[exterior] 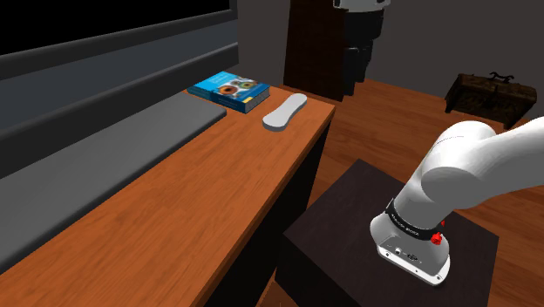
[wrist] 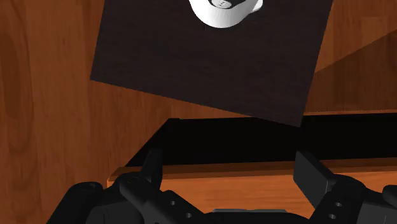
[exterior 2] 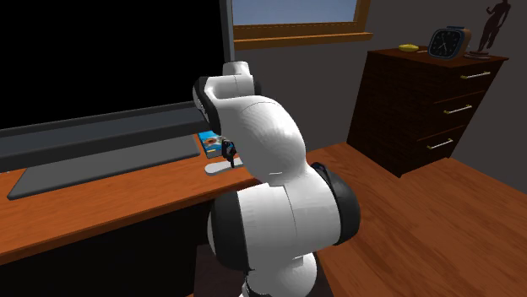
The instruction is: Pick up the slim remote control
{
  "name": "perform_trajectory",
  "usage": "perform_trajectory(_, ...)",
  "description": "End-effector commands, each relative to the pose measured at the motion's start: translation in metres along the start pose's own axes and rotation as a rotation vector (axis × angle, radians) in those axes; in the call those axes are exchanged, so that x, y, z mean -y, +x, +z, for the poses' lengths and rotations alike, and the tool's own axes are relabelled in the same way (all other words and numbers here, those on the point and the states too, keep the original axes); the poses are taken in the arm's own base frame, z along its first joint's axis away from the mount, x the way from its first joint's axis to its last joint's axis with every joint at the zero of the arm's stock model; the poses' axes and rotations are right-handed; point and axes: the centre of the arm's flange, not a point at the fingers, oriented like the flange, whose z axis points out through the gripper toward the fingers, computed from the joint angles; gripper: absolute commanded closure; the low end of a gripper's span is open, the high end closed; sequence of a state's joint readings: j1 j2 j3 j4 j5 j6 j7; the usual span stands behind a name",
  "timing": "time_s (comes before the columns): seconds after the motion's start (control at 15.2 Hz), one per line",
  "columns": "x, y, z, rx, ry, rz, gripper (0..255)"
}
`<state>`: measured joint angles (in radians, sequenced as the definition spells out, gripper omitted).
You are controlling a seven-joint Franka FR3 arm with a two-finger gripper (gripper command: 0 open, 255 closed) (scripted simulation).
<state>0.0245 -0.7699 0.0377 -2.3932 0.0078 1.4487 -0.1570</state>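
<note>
A long wooden desk (exterior: 200, 201) runs beside the white arm (exterior: 471, 166) on its dark stand (exterior: 349, 218). At the desk's far end, the slim pale remote (exterior: 284, 112) lies just beside a blue book (exterior: 228, 91). The gripper (wrist: 229, 162) gapes wide, holding nothing.

Warm wood with visible grain and a light sheen is shown on the desk top (exterior: 200, 201). Similar wood planking is seen on the floor (exterior: 392, 105). The stand (exterior: 349, 209) is rendered in dark wood grain, matt. The remote (exterior: 284, 112) is drawn plain pale grey, smooth, matt; material cannot be told. A printed, slightly glossy cover is seen on the book (exterior: 228, 90). The grey slab (exterior: 96, 157) is flat matt. The arm shell (exterior: 475, 170) is smooth white with soft gloss. The gripper (wrist: 232, 168) is matt black. The dresser (exterior 2: 426, 97) is dark wood, with metal-looking handles (exterior 2: 460, 109).
</note>
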Motion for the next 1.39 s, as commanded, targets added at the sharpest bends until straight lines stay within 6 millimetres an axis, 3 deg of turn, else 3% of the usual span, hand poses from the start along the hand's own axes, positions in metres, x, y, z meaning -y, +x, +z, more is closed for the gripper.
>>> perform_trajectory(0.0,0.0,0.0,0.0,0.0,0.0,0.0,0)
perform_trajectory(0.46,0.036,0.063,0.023,-0.075,0.067,0.688,0)
perform_trajectory(0.66,0.037,0.096,0.031,-0.107,0.095,0.982,0)
perform_trajectory(0.92,0.024,0.137,0.039,-0.15,0.133,1.375,0)
perform_trajectory(0.99,0.021,0.143,0.041,-0.156,0.139,1.438,0)
perform_trajectory(1.32,0.02,0.148,0.067,-0.156,0.139,1.438,0)
